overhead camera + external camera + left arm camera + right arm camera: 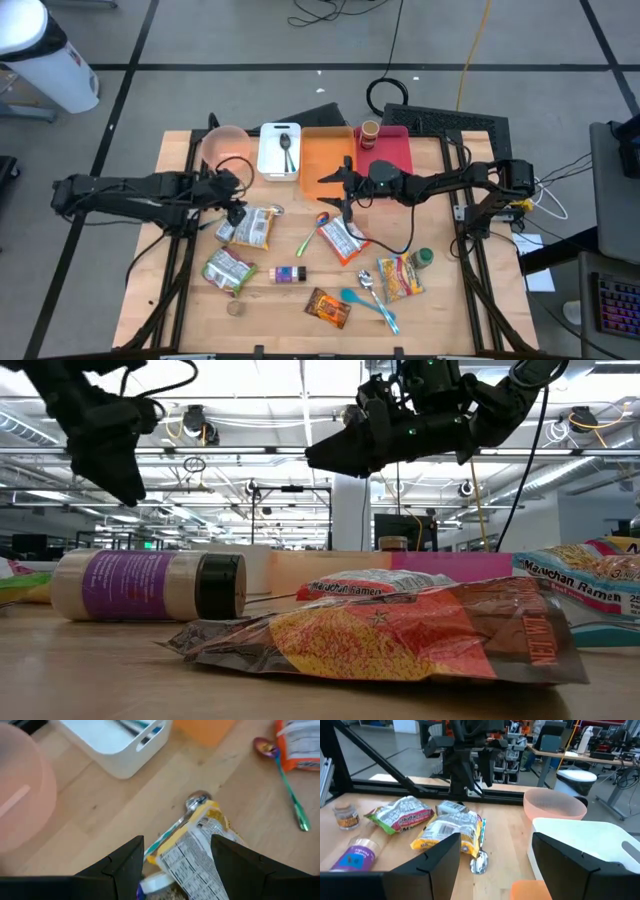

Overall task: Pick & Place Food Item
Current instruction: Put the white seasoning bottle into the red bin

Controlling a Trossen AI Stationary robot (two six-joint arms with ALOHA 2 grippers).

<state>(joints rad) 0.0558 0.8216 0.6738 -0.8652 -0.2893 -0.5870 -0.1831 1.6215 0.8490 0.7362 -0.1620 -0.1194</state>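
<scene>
Yellow foil catches the eye first: a yellow ramen packet lies flat on the wooden table just beneath the left gripper, which hovers above it with its two dark fingers spread apart and holding nothing. The right gripper hangs over the near edge of the orange tray, its jaws also apart and empty. A metal spoon rests touching the packet's far end, and a second small item lies partly tucked under it, so a descending grasp could, in my judgement, pinch the spoon along with the packet or nudge it aside; the crinkled, slippery wrapper might also slide out of a shallow pinch. Other clutter sits close by: a green packet, a purple-labelled spice jar, an orange-and-white packet near the table's middle, and a blue spoon nearer the front edge. At the back of the table stand a pink bowl, a white bin with a spoon inside, and a red tray touching the orange one. Beyond the table lies a grey floor crossed with dark tape lines and loose cables; the level view shows a large workshop with ceiling lights, shelving and desks.
</scene>
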